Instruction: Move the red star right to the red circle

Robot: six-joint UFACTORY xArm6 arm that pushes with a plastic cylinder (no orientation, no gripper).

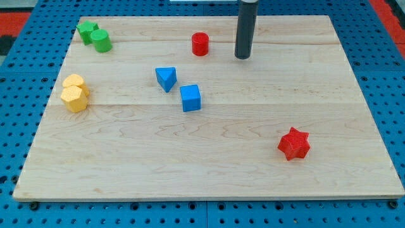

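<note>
A wooden surface [209, 171] lay on a blue pegboard. The red star [294, 144] sat at the lower right of the frame, well apart from the red circle [200, 44], which stood near the top centre. My tip [243, 57] rested at the upper centre, just to the right of the red circle and far above the red star; the arm's gripper was the dark rod. A blue triangle [166, 78] and a blue cube [190, 98] sat near mid-frame. Two green blocks [93, 35] touched at the upper left; two yellow blocks [75, 93] touched at the left edge.
</note>
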